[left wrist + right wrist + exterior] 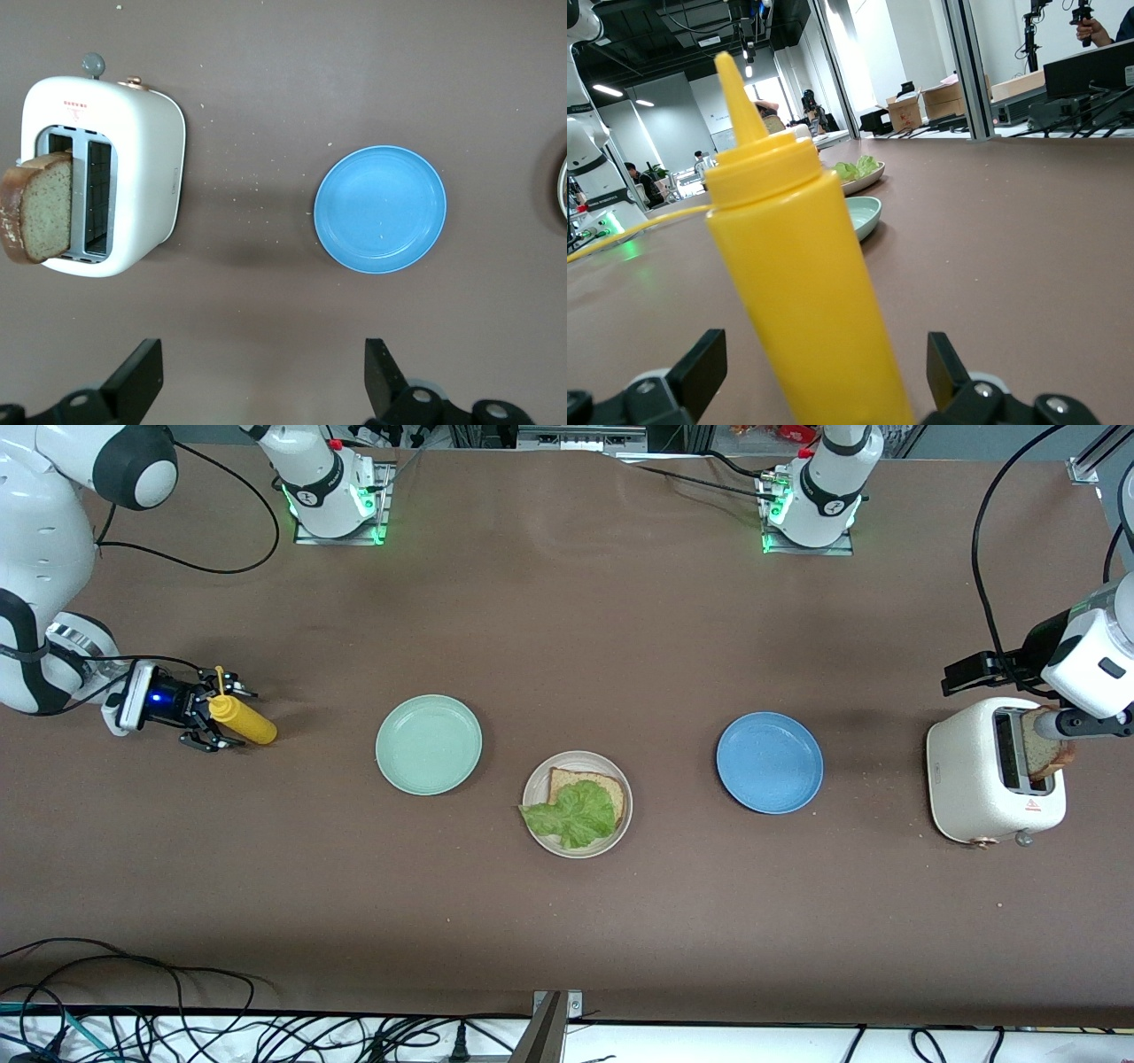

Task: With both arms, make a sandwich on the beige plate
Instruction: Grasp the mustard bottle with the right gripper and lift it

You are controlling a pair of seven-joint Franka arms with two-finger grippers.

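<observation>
Left claw (261,381) hangs wide open over the white toaster (983,779), w/ a brown bread slice (1050,753) sticking up. Right claw (213,717) sits wide open around the yellow squeeze bottle (241,720). Round beige plate (542,833), w/ bread & green lettuce (576,813), lies well apart from the toaster. Tip: pinch the slice's flat sides, lift straight up.

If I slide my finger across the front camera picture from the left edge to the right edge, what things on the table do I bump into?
Yellow mustard bottle → mint-green plate → beige plate with bread and lettuce → blue plate → white toaster with a bread slice sticking up.
</observation>
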